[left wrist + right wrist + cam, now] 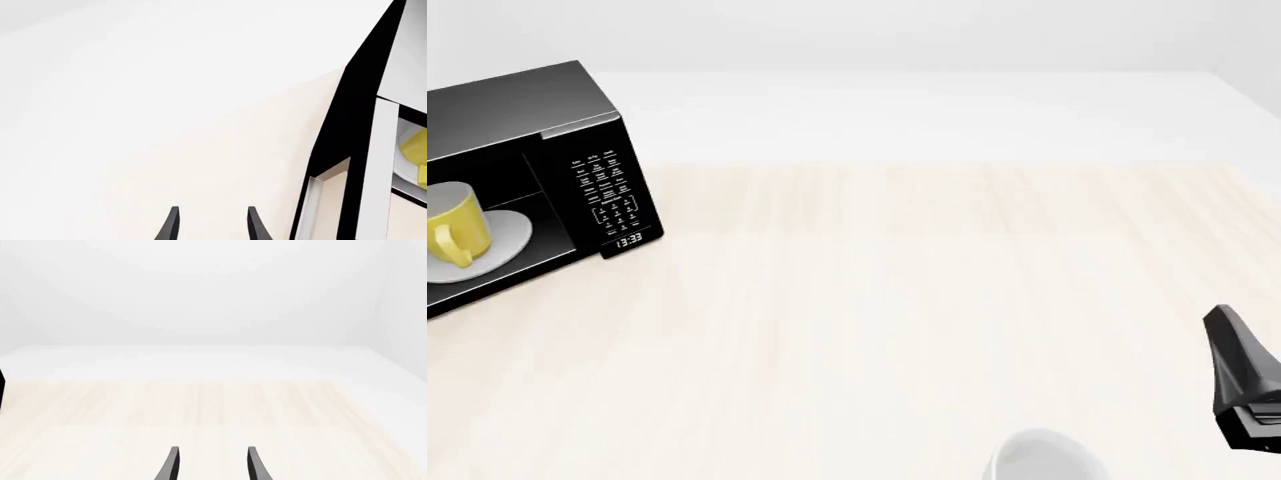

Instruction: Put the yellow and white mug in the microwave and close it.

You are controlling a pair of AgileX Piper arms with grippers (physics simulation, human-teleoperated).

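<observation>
The yellow and white mug point(457, 228) stands upright on the white round plate point(510, 232) inside the black microwave point(521, 110) at the table's far left. The cavity is open to view and its door does not show in the front view. In the left wrist view a black panel of the microwave point(347, 115) runs past close by, with a bit of the yellow mug point(415, 146) behind it. My left gripper point(212, 227) is open and empty beside that panel. My right gripper point(212, 467) is open and empty over bare table, and its body point(1244, 378) shows at the right edge.
A plain white-grey mug point(1044, 460) sits at the near edge of the table, left of my right arm. The button panel and clock display point(614, 195) face forward. The light wood table point(934, 280) ends at a white strip at the back.
</observation>
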